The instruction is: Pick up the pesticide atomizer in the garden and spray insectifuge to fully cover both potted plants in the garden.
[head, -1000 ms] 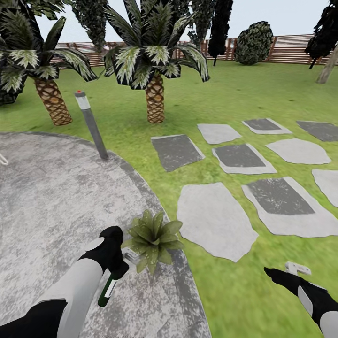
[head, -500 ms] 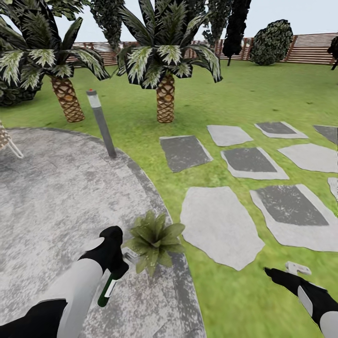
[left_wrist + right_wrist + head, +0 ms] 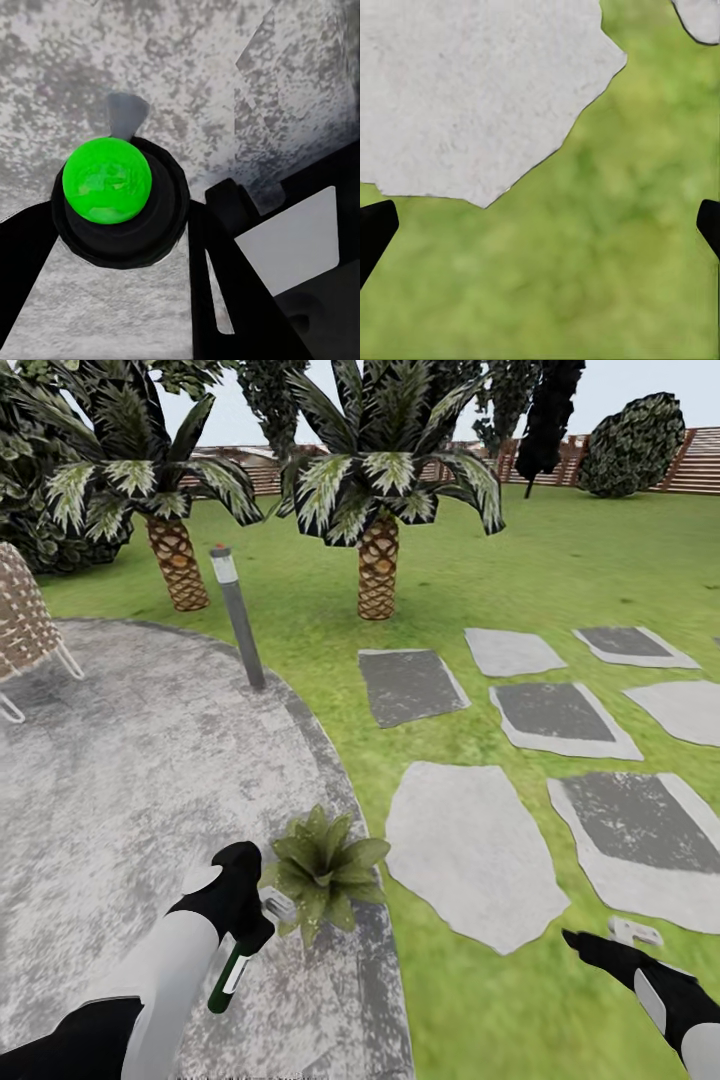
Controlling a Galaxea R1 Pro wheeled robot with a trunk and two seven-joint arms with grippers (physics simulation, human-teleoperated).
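The pesticide atomizer (image 3: 232,967) is in my left gripper (image 3: 243,920), clamped with its dark green body and pale label hanging down below my black fingers and the gripper's own white piece poking out toward the plant. In my left wrist view I look down on the bottle's round bright green end (image 3: 106,179), seated in a black collar between my fingers, with the mottled paving beneath. Just beside the gripper sits one potted plant (image 3: 322,869), a low rosette of pointed green leaves at the edge of the round grey patio (image 3: 120,780), right where the paving meets the lawn (image 3: 480,1010); its pot is hidden under the leaves. My right gripper (image 3: 625,940) hangs low over the grass, well apart from the plant, and my right wrist view shows its two dark fingertips (image 3: 375,229) spread wide with nothing between them, above grass and the corner of a pale stepping slab (image 3: 472,90). Further out lie more grey slabs (image 3: 470,850), a grey bollard lamp with a red top (image 3: 238,617) at the patio rim, a wicker chair (image 3: 25,625), two palms (image 3: 378,510) and the wooden fence (image 3: 700,460).
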